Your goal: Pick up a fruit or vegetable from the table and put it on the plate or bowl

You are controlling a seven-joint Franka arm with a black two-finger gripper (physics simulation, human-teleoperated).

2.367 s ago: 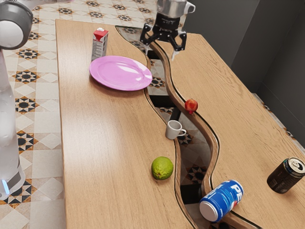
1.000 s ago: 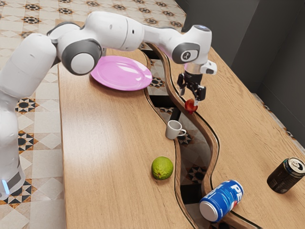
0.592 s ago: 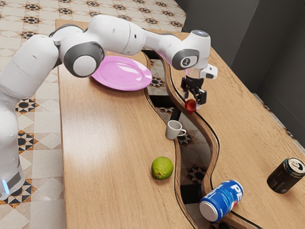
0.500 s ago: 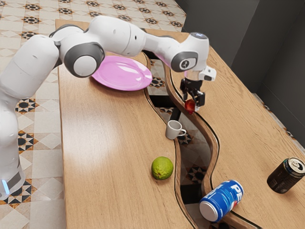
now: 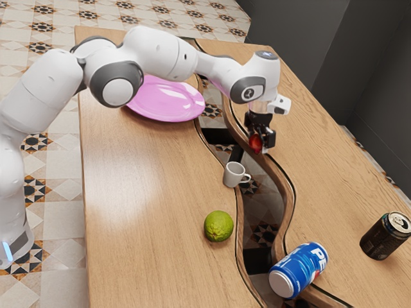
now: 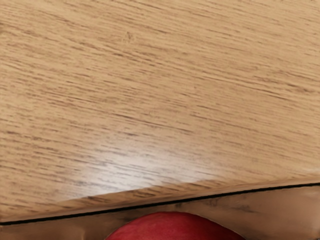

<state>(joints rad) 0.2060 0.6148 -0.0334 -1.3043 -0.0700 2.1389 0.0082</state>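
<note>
Surface: a wooden table (image 5: 148, 212) split lengthwise by a winding, dark-edged channel, standing on patterned floor tiles (image 5: 45, 135). Dark walls (image 5: 321, 38) close the room at one o'clock. My gripper (image 5: 258, 140) is at the channel's rim, fingers drawn narrow, one on each side of the small red fruit (image 5: 255, 144) and both touching it. The pink plate (image 5: 164, 102) lies at ten o'clock from the fruit. The lime (image 5: 219, 226) is at seven o'clock, well apart.
</note>
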